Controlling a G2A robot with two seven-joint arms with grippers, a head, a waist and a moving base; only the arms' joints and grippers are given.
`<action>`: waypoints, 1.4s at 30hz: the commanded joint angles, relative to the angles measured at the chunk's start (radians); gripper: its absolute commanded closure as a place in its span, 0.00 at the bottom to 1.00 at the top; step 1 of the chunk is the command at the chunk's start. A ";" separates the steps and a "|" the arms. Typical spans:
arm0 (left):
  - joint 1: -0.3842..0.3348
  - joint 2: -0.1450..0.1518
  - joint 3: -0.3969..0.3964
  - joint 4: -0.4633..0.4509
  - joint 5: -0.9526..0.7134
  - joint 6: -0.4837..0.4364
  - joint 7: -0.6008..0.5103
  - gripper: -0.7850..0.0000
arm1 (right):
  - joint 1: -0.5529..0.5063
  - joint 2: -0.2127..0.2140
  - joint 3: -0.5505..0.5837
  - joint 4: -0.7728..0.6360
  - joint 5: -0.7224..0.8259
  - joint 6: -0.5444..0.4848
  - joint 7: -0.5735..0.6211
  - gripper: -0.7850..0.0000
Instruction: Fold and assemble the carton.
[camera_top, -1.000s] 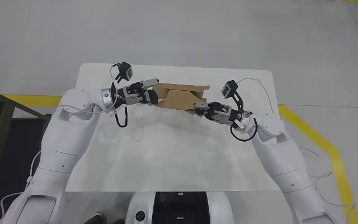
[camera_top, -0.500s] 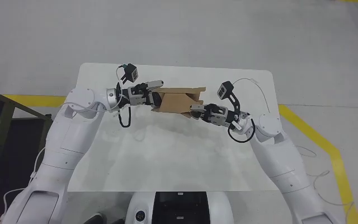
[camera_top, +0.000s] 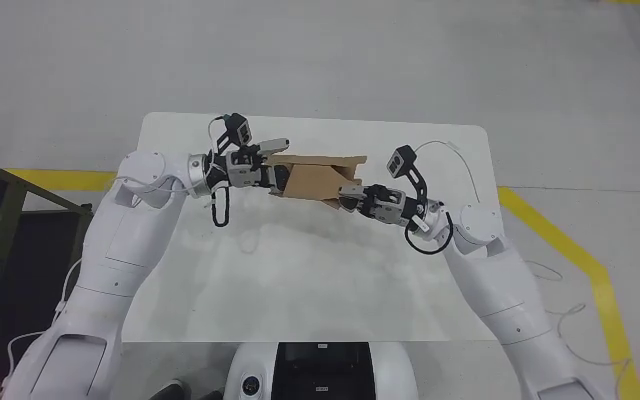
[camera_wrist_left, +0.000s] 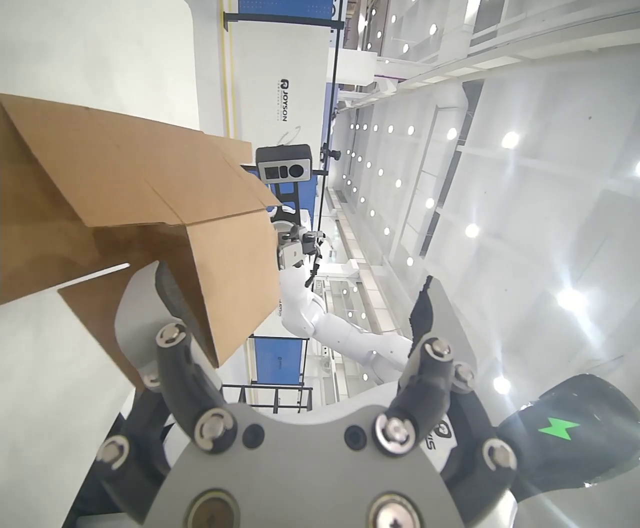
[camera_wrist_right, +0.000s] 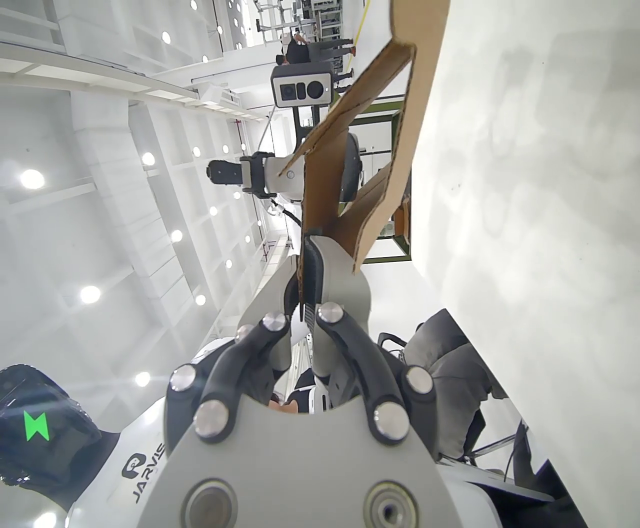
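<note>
The brown carton (camera_top: 318, 178) is held above the white table (camera_top: 300, 290), partly opened into a sleeve. In the left wrist view the carton (camera_wrist_left: 125, 170) has loose end flaps, and one corner lies against one of my left fingers (camera_wrist_left: 150, 295). My left gripper (camera_top: 274, 165) is at the carton's left end, open, its jaws spread wide (camera_wrist_left: 290, 305). My right gripper (camera_top: 349, 193) is at the carton's near right corner. In the right wrist view it (camera_wrist_right: 307, 272) is shut on a thin edge of the carton (camera_wrist_right: 325, 165).
The table's near half is bare white surface. Its back edge (camera_top: 310, 117) runs just beyond the carton. A dark cart (camera_top: 25, 240) stands off the table's left side, and yellow floor lines (camera_top: 570, 250) run to the right.
Both arms have shifted the carton slightly left and turned it a little. My left gripper has stayed open at the carton's left end. The right gripper has kept its hold.
</note>
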 joint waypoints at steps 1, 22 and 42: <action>-0.005 -0.002 0.003 0.004 -0.011 0.001 0.000 0.00 | 0.002 -0.001 -0.004 0.003 0.002 0.001 -0.001 1.00; -0.026 -0.005 0.020 0.057 -0.034 -0.024 -0.049 0.74 | 0.021 -0.007 -0.015 0.042 0.039 0.020 0.011 1.00; -0.047 -0.006 0.053 0.066 0.041 -0.035 -0.043 0.90 | 0.028 -0.007 -0.018 0.051 0.026 0.030 0.013 1.00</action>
